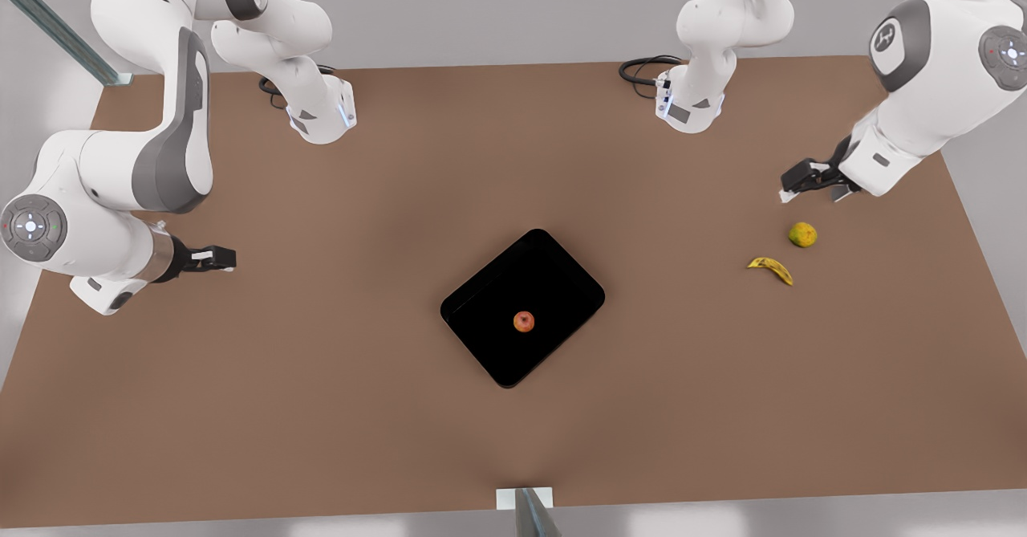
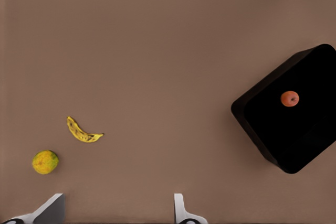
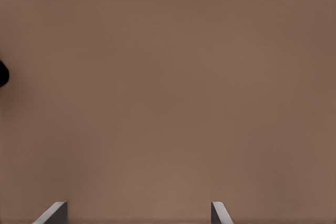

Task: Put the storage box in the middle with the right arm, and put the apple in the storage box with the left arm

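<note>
The black storage box (image 1: 554, 276) lies turned at an angle in the middle of the brown table. The small red-orange apple (image 1: 524, 322) rests on its floor, and the left wrist view shows the same box (image 2: 307, 140) and apple (image 2: 290, 98). My left gripper (image 1: 812, 193) hovers open and holds nothing at the front view's right, just beyond a yellow-green fruit; its fingertips (image 2: 52, 207) frame bare table. My right gripper (image 1: 217, 258) hangs open with nothing in it at the front view's left, far from the box. A corner of the box (image 3: 2, 73) edges into the right wrist view.
A yellow-green fruit (image 1: 802, 234) and a banana (image 1: 772, 268) lie on the table at the front view's right, near my left gripper. Both arm bases (image 1: 321, 115) stand at the back edge with cables. A small white bracket (image 1: 525, 498) sits at the front edge.
</note>
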Controlling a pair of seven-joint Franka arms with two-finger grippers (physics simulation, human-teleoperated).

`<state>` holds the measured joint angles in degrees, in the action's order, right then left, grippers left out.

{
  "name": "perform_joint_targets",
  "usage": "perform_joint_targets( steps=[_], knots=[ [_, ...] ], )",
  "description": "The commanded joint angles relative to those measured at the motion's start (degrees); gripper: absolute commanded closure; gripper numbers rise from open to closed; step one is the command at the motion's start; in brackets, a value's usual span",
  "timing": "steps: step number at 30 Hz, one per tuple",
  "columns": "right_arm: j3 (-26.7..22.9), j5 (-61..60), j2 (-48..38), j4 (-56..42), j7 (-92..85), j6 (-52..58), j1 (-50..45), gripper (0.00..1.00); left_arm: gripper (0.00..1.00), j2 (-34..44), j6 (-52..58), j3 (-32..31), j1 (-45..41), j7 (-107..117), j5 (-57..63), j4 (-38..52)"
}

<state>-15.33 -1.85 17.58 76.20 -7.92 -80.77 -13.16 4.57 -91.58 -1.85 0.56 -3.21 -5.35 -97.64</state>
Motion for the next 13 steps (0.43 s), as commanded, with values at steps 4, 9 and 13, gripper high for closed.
perform_joint_targets(
  steps=[4,9,13],
  knots=[
    [-0.05,0.0,0.0,0.0,-0.08,0.0,-0.02,0.0,0.0,-10.63,3.25,0.36,-4.51,-0.39,2.01,9.56],
    [-0.05,0.0,0.0,-0.09,-0.08,0.0,-0.02,0.0,0.0,-11.07,2.37,0.45,-4.78,-0.39,2.28,10.1],
    [0.03,0.7,-0.52,0.0,-0.08,-0.09,0.5,0.0,0.0,-11.16,2.28,0.27,-4.78,-0.13,2.28,10.19]
  ],
)
